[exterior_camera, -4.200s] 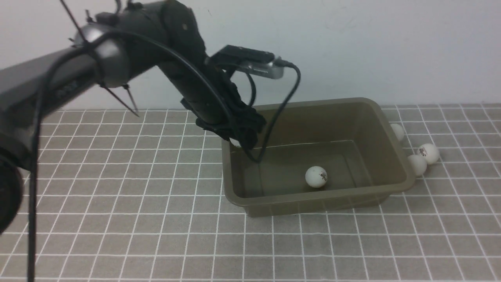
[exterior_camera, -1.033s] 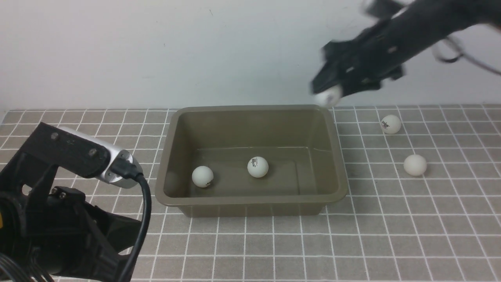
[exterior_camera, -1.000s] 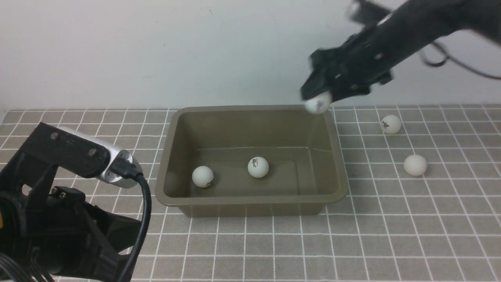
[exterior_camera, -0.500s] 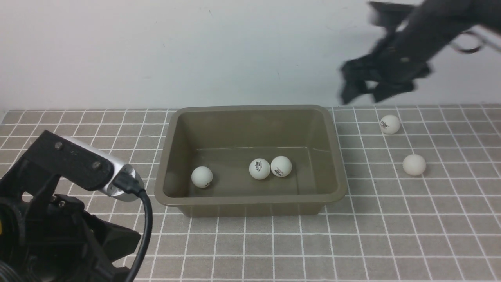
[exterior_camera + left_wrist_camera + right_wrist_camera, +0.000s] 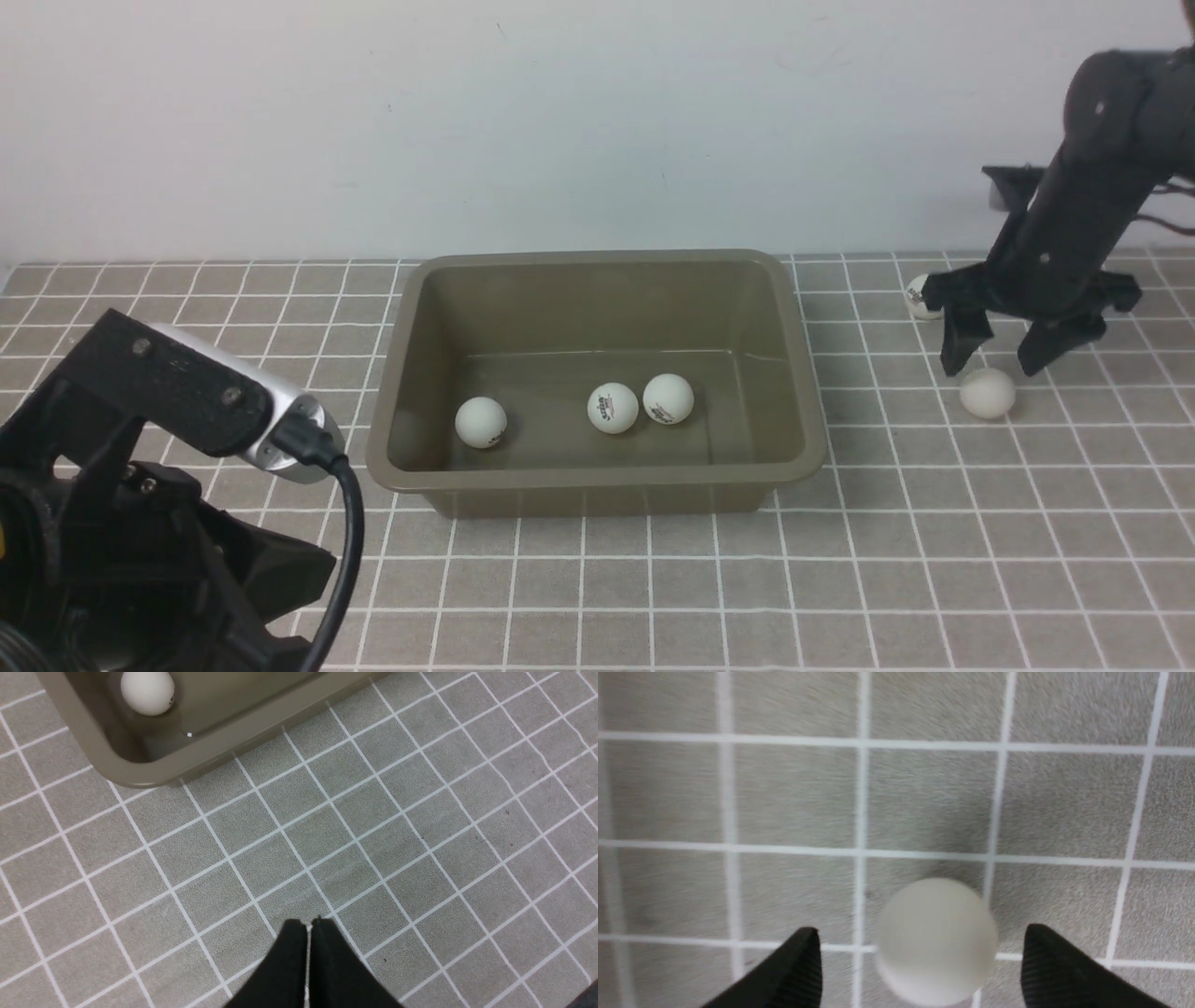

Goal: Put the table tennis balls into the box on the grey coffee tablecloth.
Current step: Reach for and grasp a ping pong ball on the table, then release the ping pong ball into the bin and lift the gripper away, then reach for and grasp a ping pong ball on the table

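Three white matte table tennis balls sit in the shallow olive-brown plastic box; further right, the downward-pointing right gripper, jaws spread wide, hangs over a fourth white ball on the grey gridded tablecloth, and the left gripper has its jaws pressed together.

A plain, pale grey-white wall fills the whole background in the front view, matte and evenly lit, with a few faint dark specks.
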Robot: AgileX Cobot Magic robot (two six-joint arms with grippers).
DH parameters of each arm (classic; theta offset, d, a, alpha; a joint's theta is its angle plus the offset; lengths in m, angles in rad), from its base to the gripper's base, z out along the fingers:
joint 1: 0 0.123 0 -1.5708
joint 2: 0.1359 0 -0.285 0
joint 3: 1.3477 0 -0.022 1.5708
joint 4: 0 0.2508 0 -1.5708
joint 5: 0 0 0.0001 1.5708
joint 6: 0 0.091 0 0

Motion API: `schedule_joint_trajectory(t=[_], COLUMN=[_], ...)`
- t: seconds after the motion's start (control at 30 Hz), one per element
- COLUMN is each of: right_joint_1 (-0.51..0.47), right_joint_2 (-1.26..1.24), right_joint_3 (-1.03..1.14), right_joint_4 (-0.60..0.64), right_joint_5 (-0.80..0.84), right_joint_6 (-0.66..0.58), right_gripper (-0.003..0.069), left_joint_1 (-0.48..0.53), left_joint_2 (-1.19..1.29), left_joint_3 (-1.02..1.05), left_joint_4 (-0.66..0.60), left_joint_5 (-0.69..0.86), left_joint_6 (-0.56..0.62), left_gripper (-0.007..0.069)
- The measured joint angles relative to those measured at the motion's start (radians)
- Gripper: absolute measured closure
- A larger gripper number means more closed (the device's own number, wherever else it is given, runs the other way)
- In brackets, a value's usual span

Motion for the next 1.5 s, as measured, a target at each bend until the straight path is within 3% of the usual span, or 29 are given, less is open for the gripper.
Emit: schedule_joint_trajectory(t=[0.17,0.27,0.3,0.37,0.57,0.63,0.67,0.9,1.03,1.17,1.3,1.5], right_joint_1=[0.000,0.000,0.000,0.000,0.043,0.093,0.164,0.354,0.400,0.374,0.286,0.084], right_joint_2=[0.038,0.058,0.059,0.059,-0.106,-0.167,-0.210,-0.186,-0.168,-0.168,-0.155,-0.049], right_joint_3=[0.000,0.000,-0.004,-0.015,-0.024,-0.028,-0.034,-0.034,-0.030,-0.030,-0.030,-0.030], right_joint_4=[-0.037,-0.034,-0.023,-0.006,0.214,0.265,0.278,0.198,0.053,-0.121,-0.231,-0.157], right_joint_5=[-0.002,-0.004,-0.004,-0.004,-0.004,-0.004,-0.004,-0.073,-0.153,-0.182,-0.233,-0.338], right_joint_6=[0.023,0.020,0.013,0.001,-0.015,-0.030,-0.068,-0.109,-0.020,0.020,0.096,0.162], right_gripper=[0.0123,0.0228,0.0310,0.0303,0.0296,0.0296,0.0296,0.0292,0.0146,0.0038,0.0038,0.0097], left_joint_1=[0.000,0.000,0.000,0.000,0.000,0.000,0.000,0.000,0.000,0.000,0.000,0.000], left_joint_2=[0.000,0.000,0.000,0.000,-0.001,-0.001,-0.001,-0.001,0.001,0.001,0.001,0.001], left_joint_3=[0.000,0.000,0.000,0.000,0.000,0.000,0.000,0.000,0.000,0.000,0.000,0.000], left_joint_4=[0.000,0.000,0.000,0.000,0.000,0.000,-0.001,-0.001,-0.002,-0.003,-0.003,-0.003], left_joint_5=[-0.005,-0.016,-0.018,-0.018,-0.018,-0.018,-0.020,-0.047,-0.047,-0.043,-0.041,-0.006], left_joint_6=[0.001,0.002,0.002,0.003,0.012,0.013,0.015,0.015,0.015,0.015,0.015,0.015], left_gripper=[0.0629,0.0629,0.0629,0.0629,0.0629,0.0629,0.0629,0.0629,0.0629,0.0629,0.0629,0.0629])
